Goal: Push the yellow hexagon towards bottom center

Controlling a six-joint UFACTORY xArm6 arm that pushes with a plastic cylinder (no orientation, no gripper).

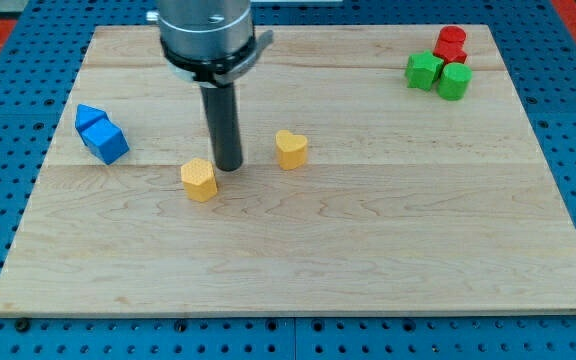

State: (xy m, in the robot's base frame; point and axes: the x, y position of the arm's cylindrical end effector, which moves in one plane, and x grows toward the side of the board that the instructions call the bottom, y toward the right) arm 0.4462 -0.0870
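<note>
Jaws I have none: only my tip (pixel 228 167), resting on the board just beside the yellow hexagon (pixel 199 180), which lies at its lower left, left of centre, above the bottom edge.

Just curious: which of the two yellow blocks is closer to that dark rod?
The yellow hexagon, just left of my tip. The yellow heart sits farther right.

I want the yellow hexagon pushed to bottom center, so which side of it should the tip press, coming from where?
Press the yellow hexagon on its upper-left face, pushing toward the view's bottom right. My tip sits just off its upper right, so it probably needs to circle over the top first.
</note>
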